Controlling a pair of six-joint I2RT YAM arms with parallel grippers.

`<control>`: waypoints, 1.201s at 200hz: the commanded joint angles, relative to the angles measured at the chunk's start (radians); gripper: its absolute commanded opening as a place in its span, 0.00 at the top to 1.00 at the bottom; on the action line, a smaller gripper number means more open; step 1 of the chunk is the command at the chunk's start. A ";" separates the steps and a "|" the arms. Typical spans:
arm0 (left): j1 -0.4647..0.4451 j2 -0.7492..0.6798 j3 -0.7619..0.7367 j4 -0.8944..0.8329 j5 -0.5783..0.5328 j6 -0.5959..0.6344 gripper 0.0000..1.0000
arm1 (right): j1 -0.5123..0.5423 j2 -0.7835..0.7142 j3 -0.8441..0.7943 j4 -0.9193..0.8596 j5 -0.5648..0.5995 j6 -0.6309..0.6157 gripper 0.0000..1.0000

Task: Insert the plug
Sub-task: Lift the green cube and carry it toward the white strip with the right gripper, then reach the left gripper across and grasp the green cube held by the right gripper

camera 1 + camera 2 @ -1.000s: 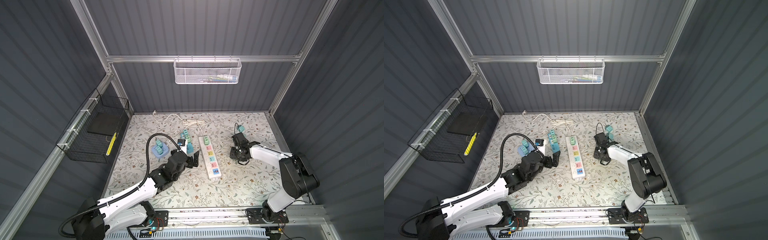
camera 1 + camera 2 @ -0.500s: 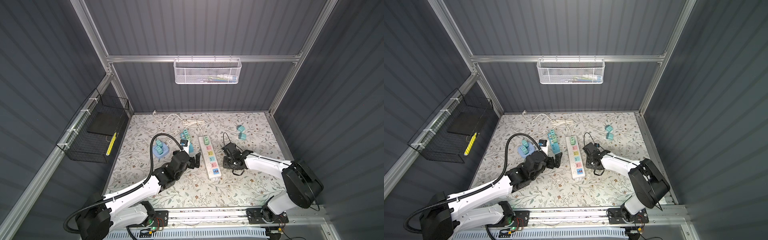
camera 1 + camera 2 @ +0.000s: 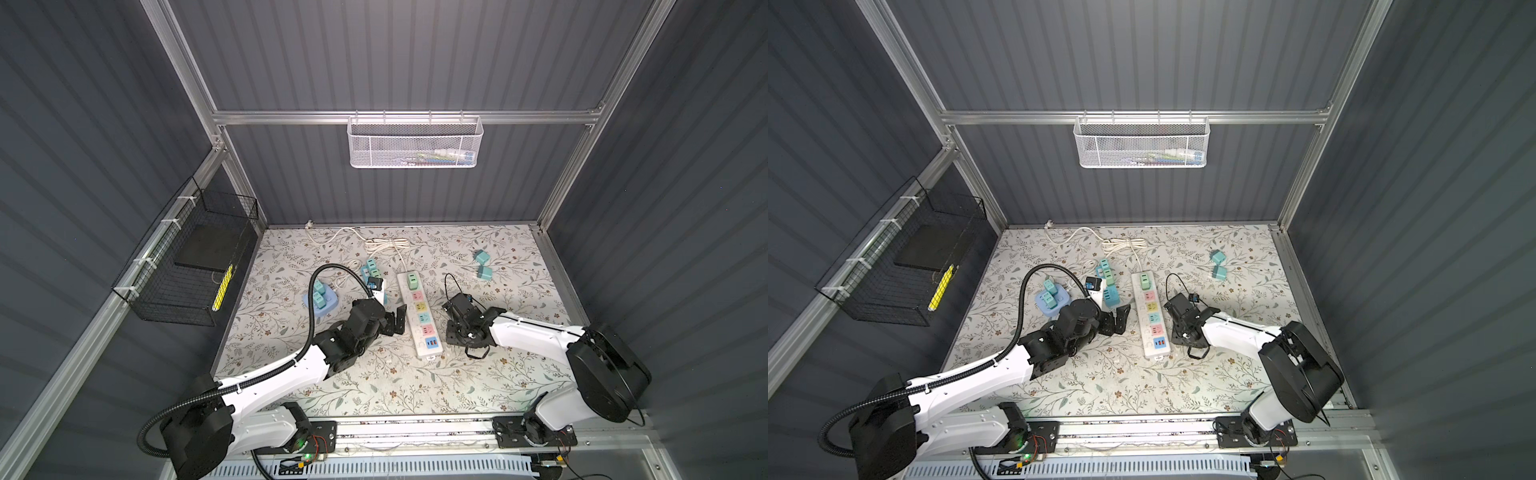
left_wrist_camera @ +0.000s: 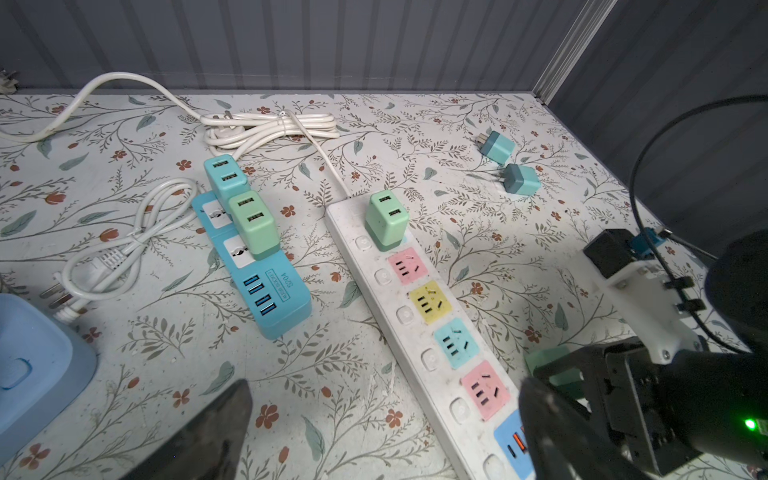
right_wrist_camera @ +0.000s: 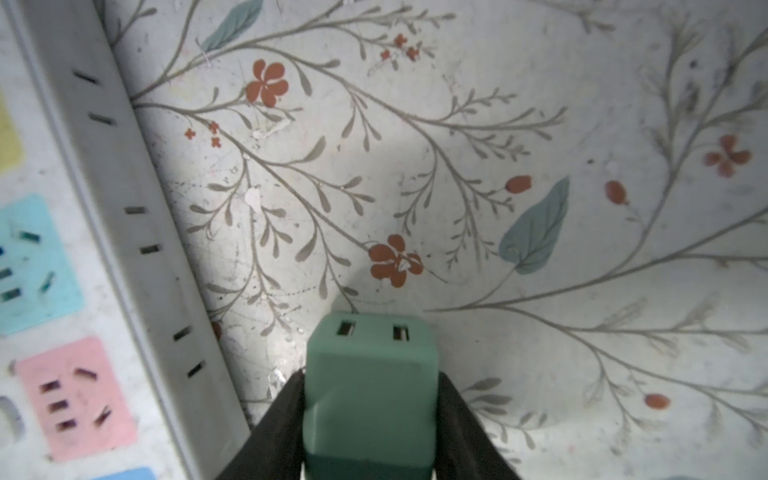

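Right gripper point(image 5: 370, 399): clamped on green plug point(image 5: 370, 370) (just beside power strip point(image 3: 419, 313))
Left gripper point(image 3: 395, 323): fingers spread wide, near power strip

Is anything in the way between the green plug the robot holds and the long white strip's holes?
Nothing visible. The right gripper holds the green plug just beside the white power strip, and its pink, yellow and blue sockets lie uncovered. Only its far end is taken, by another green charger.

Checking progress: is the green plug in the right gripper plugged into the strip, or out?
Out: the right gripper clamps the plug beside the strip, over the mat.
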 commanded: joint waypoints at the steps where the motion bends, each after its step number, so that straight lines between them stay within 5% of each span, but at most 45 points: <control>1: 0.001 0.005 0.040 -0.019 0.018 0.000 0.00 | 0.002 -0.008 -0.005 -0.003 -0.018 0.010 0.51; 39: 0.001 -0.008 0.037 -0.030 0.036 -0.014 0.00 | 0.003 -0.023 -0.017 -0.003 -0.051 0.040 0.36; 108: 0.000 0.094 0.148 -0.111 0.158 -0.011 0.05 | -0.009 -0.180 -0.058 0.099 -0.204 0.111 0.34; 157: -0.114 0.341 0.367 -0.301 0.131 0.038 0.14 | -0.110 -0.333 -0.086 -0.036 0.053 0.011 0.28; 188: -0.192 0.532 0.548 -0.448 0.123 0.041 0.19 | -0.259 -0.472 -0.226 0.070 0.056 -0.010 0.28; 240: -0.249 0.772 0.812 -0.638 0.112 0.060 0.22 | -0.331 -0.578 -0.274 0.037 0.074 -0.045 0.27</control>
